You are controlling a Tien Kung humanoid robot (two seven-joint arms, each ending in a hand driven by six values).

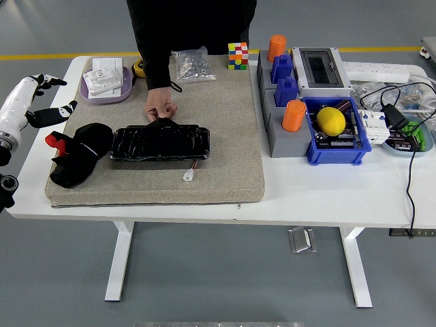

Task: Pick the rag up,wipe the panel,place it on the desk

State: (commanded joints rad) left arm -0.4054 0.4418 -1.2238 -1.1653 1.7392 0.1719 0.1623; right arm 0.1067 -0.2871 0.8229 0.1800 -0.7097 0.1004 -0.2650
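At the counter's left edge, your left hand hovers with its black-tipped fingers spread loose, gripping nothing. Just beyond those fingers, toward the counter's middle, the crumpled black rag with a red patch lies on the grey felt mat, untouched. Directly past the rag, and touching its far side, sits the glossy black rectangular panel. A person's hand pinches the panel's far edge, well away from your fingers. A small white plastic piece lies on the mat just in front of the panel. Behind your fingers, toward the far-left corner, rests a lilac plate holding white parts. Far across the counter from your hand stands a blue bin with a yellow lemon-shaped object.
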